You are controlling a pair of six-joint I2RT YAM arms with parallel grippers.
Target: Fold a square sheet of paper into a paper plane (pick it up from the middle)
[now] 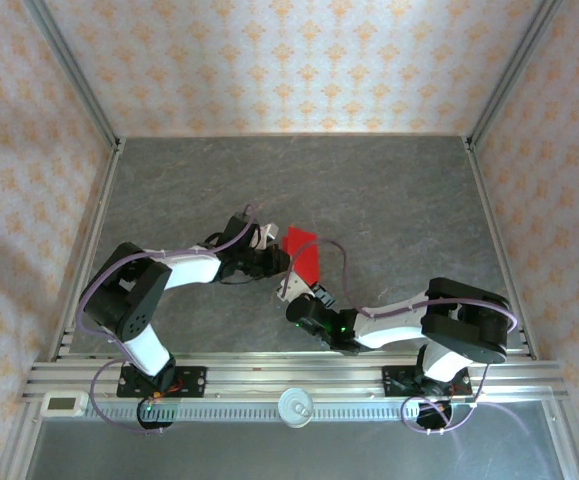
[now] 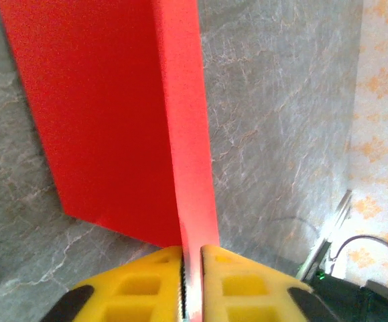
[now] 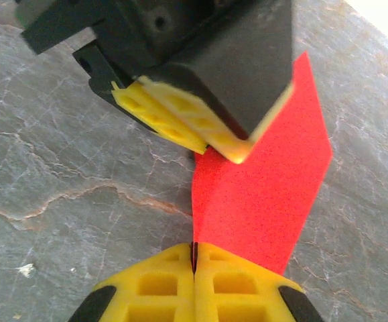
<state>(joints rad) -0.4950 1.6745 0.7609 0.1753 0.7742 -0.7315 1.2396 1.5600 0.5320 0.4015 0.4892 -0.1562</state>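
The red square sheet of paper point(image 1: 303, 254) is folded into a narrower creased shape and held up over the grey table between both arms. In the left wrist view a raised flap of the sheet point(image 2: 106, 114) runs into the narrow gap of my left gripper point(image 2: 192, 258), whose yellow fingers stand slightly apart around it. My right gripper point(image 3: 194, 247) is shut on the paper's point(image 3: 267, 194) lower corner. The left gripper point(image 3: 219, 151) is at the paper's left edge, facing the right one. From above, the left gripper point(image 1: 277, 258) meets the sheet from the left and the right gripper point(image 1: 312, 288) from below.
The grey stone-patterned table point(image 1: 389, 200) is ringed by patterned walls and aluminium frame posts point(image 1: 87, 110). A metal rail point(image 1: 289, 385) runs along the near edge with a round white part point(image 1: 295, 405) and a small white device point(image 1: 64, 403) on it.
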